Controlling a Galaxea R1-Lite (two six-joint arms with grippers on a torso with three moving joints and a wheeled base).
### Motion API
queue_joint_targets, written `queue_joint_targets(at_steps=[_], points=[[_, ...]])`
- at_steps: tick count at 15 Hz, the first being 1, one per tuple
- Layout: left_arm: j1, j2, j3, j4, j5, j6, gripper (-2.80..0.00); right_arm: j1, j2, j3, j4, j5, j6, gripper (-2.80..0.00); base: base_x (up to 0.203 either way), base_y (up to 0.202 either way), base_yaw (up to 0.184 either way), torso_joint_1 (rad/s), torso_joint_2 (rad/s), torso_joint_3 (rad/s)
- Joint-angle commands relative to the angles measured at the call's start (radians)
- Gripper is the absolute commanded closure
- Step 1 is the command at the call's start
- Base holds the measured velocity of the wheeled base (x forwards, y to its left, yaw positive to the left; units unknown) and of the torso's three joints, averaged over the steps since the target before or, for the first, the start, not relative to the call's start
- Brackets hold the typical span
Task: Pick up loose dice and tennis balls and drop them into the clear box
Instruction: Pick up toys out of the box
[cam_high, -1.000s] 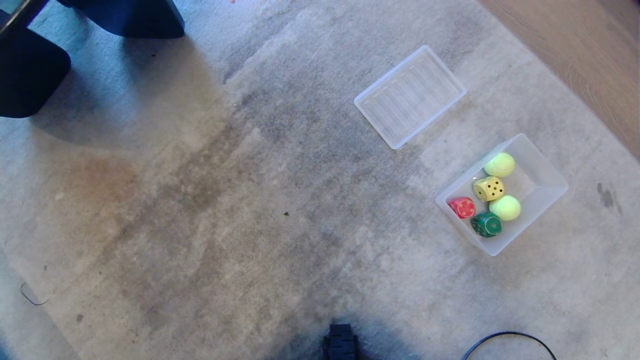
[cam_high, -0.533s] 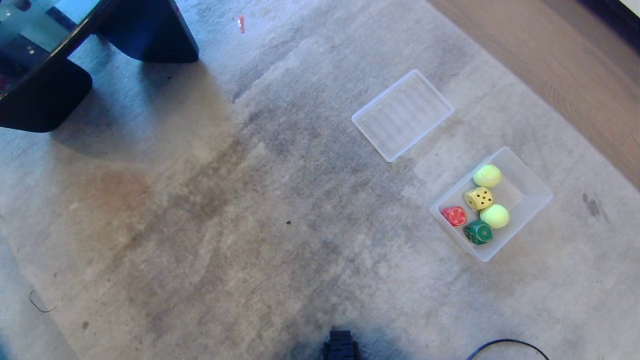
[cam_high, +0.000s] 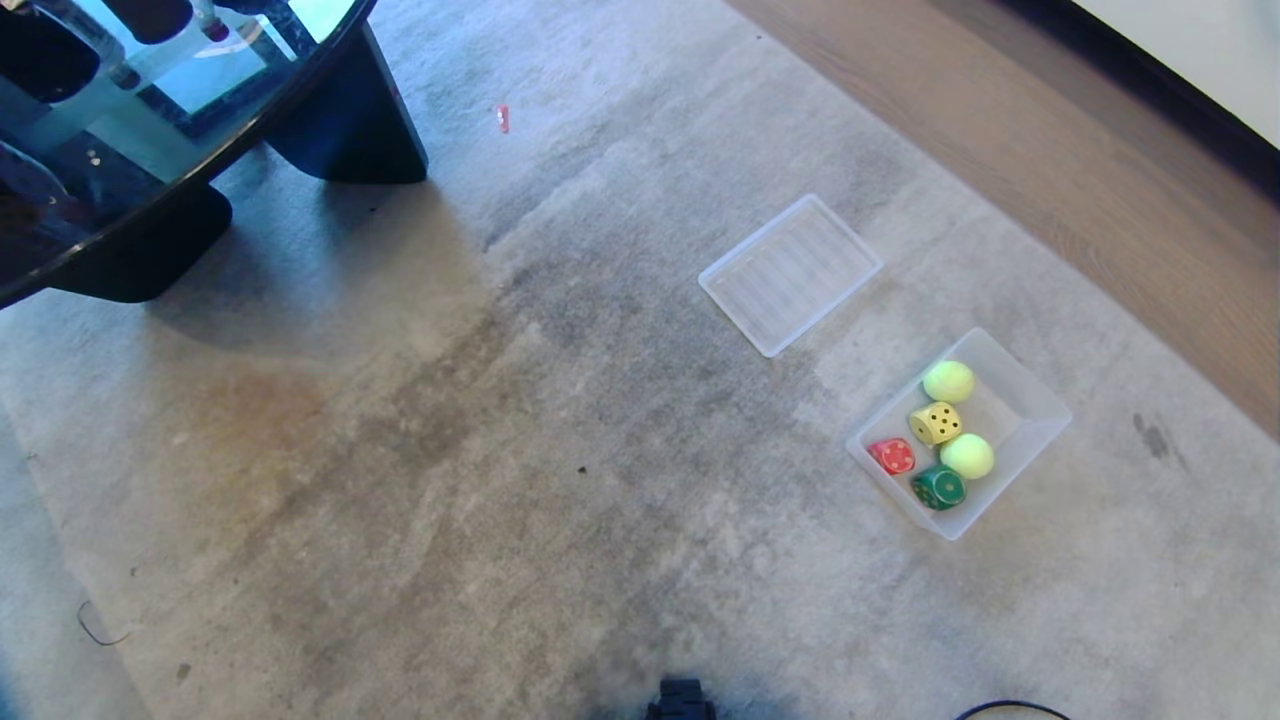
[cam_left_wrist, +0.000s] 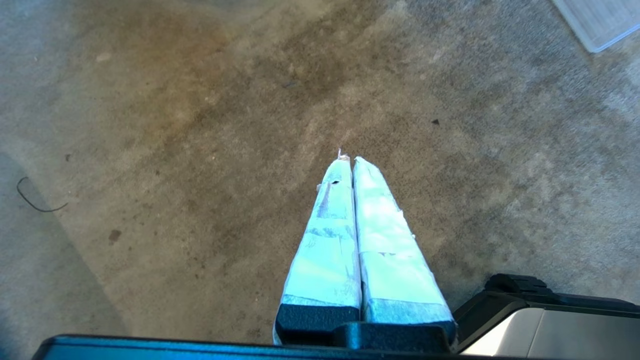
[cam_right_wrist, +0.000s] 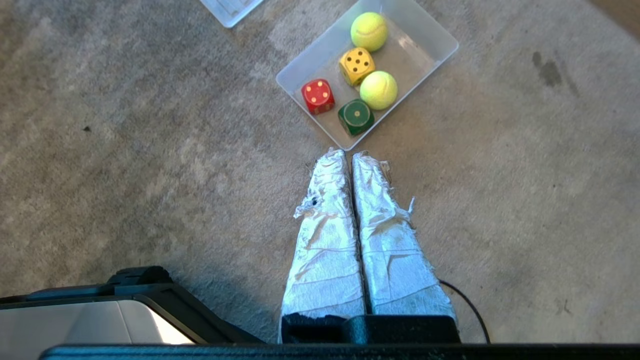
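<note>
The clear box (cam_high: 1035, 420) stands on the carpet at the right. Inside it lie two tennis balls (cam_high: 948, 381) (cam_high: 967, 456) and three dice: yellow (cam_high: 936, 423), red (cam_high: 892, 456) and green (cam_high: 938, 487). The right wrist view shows the same box (cam_right_wrist: 412, 50) with the balls (cam_right_wrist: 369, 31) (cam_right_wrist: 378, 90) and the yellow (cam_right_wrist: 357, 65), red (cam_right_wrist: 318, 95) and green (cam_right_wrist: 355, 116) dice. My right gripper (cam_right_wrist: 348, 154) hangs shut and empty, high over the carpet near the box's near corner. My left gripper (cam_left_wrist: 348, 159) is shut and empty over bare carpet. Neither gripper shows in the head view.
A flat ribbed clear tray (cam_high: 790, 275) lies on the carpet beyond the box. A dark glass-topped table (cam_high: 180, 150) fills the far left corner. Wood floor (cam_high: 1100, 190) borders the carpet on the right. A black cable (cam_high: 1010, 708) curls at the near edge.
The whole head view has shifted: the box and tray look smaller and lower, and more of the table and wood floor shows. The things themselves have not moved.
</note>
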Motion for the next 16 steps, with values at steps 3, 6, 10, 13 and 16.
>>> queue_joint_targets(at_steps=[3, 6, 10, 13, 16], points=[[0.000, 0.000, 0.000, 0.000, 0.001, -0.001, 0.00, 0.000, 0.000, 0.012, -0.001, 0.000, 0.000, 0.00, 0.000, 0.000, 0.000, 0.003, 0.00, 0.206], [0.000, 0.000, 0.000, 0.000, 0.001, -0.001, 0.00, 0.000, 0.000, 0.012, -0.001, 0.000, 0.000, 0.00, 0.000, 0.000, 0.000, 0.001, 0.00, 0.204], [0.000, 0.000, 0.000, 0.000, 0.001, -0.004, 0.00, 0.000, 0.000, 0.012, -0.001, 0.000, 0.000, 0.00, 0.000, 0.000, 0.000, 0.002, 0.00, 0.203], [0.000, 0.000, 0.000, 0.000, 0.000, -0.001, 0.00, 0.000, 0.000, 0.012, -0.001, 0.000, 0.000, 0.00, 0.000, 0.000, 0.000, 0.002, 0.00, 0.203], [0.000, 0.000, 0.000, 0.000, 0.000, -0.002, 0.00, 0.000, 0.000, 0.012, -0.001, 0.000, 0.000, 0.00, 0.000, 0.000, 0.000, 0.004, 0.00, 0.204]])
